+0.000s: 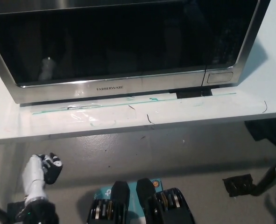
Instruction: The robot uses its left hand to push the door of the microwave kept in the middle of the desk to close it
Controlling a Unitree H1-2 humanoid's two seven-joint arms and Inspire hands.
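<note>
The microwave [123, 44] is sitting on the bench [142, 119], door looking closed. The left hand [38, 170] is hanging low, fingers curled, holding nothing.

White desk [128, 122] spanning the width, its surface scuffed with thin dark marks and a faint green line running along near the front edge. Soft shadow falling on the desktop at upper right. Below the desk edge, grey concrete floor [175, 149], mottled and slightly glossy. Small black flat object [237, 185] lying on the floor at lower right. Dark shape [267, 131] under the desk's right end, unclear.
</note>
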